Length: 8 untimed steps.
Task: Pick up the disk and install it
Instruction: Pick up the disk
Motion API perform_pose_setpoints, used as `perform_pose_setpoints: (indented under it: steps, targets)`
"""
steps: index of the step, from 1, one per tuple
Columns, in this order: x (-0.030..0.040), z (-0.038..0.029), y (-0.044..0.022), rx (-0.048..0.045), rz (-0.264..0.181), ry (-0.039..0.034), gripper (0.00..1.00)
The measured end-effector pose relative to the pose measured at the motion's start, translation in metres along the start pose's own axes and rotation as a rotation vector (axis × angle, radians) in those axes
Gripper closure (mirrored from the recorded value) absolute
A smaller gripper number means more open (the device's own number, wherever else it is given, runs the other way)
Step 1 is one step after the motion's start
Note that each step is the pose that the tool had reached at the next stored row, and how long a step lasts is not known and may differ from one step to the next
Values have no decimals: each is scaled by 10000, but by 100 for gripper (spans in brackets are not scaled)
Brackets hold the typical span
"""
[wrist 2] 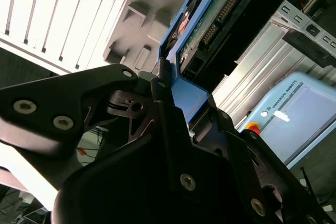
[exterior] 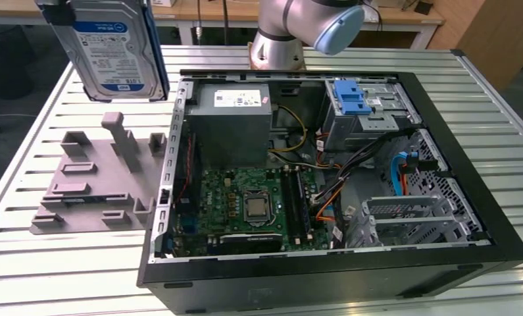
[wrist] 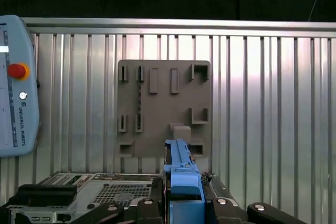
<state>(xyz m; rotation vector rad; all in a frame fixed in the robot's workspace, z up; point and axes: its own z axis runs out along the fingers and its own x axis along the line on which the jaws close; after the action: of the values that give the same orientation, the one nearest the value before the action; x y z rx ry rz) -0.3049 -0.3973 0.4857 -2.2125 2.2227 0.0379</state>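
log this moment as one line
stage: disk picked, not installed | gripper: shut on disk by its blue carrier | disk: upright in air over grey fixture | pc case: open

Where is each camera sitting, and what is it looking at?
Exterior view: off the arm, up high, looking down at the open computer case, grey holder plate and raised disk; the arm shows.
First wrist view: on the arm, looking down past the gripper at the plate.
Second wrist view: on the arm, looking along the gripper at the disk.
Shared: all three show disk and plate.
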Motion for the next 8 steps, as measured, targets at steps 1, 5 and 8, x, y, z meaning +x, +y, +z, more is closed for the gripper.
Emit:
perform_pose_setpoints:
  steps: [1,5,8]
  targets:
    - [11,0,-15,0,1,0,64]
    - [54,-2,-73,1,-1,0,64]
    - [81,-3,-116,0,0,1,64]
